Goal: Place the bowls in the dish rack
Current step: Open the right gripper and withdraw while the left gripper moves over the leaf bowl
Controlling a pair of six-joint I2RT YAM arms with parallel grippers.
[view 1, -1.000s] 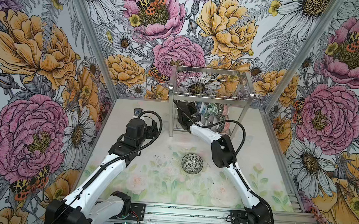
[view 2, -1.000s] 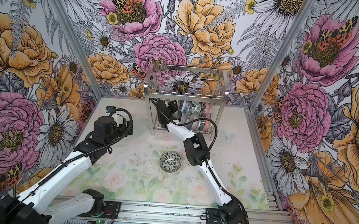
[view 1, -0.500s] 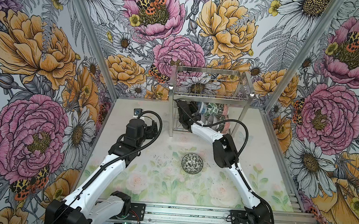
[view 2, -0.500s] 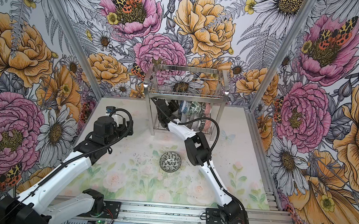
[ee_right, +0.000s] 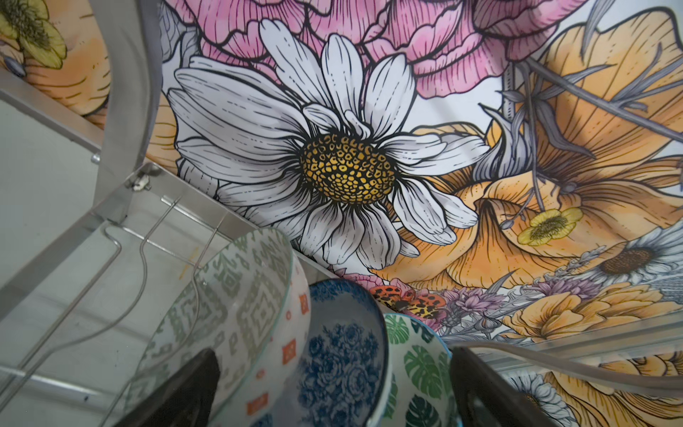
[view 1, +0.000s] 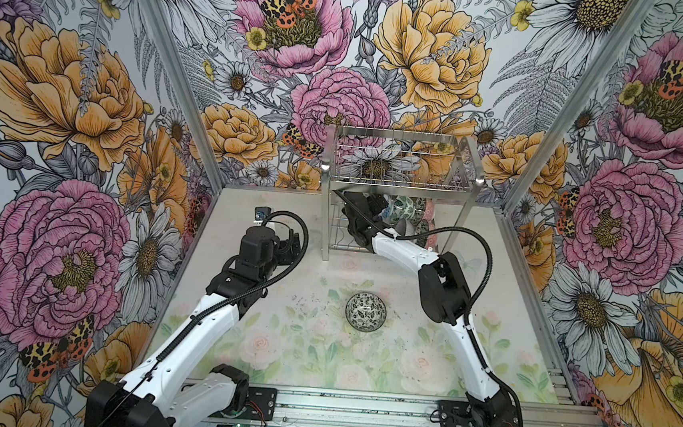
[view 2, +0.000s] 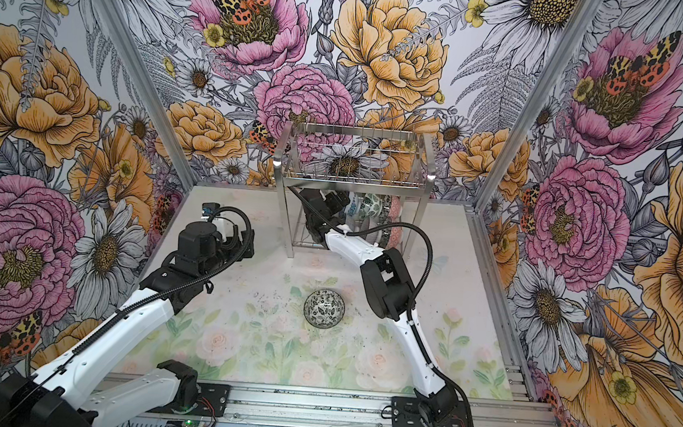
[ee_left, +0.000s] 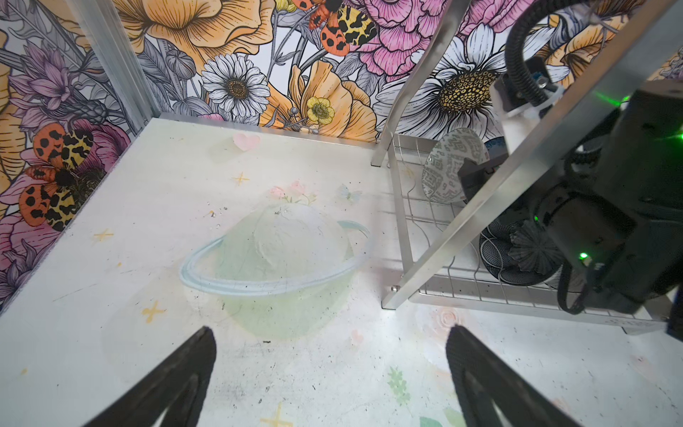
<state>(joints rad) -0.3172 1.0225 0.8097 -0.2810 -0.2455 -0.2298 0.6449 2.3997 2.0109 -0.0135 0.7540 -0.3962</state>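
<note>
Under the top shelf of the dish rack: your right hand sat inside the lower tier, fingers spread wide, clamping nothing.
Between those fingers: a grey-green bowl, a blue bowl and a green leaf bowl stood on edge, side by side.
On the desk: one black-and-white floral bowl sat upright, well apart from the rack, near your right arm's elbow.
Your left hand: open and empty, hovering over the desk just beside the rack.
</note>
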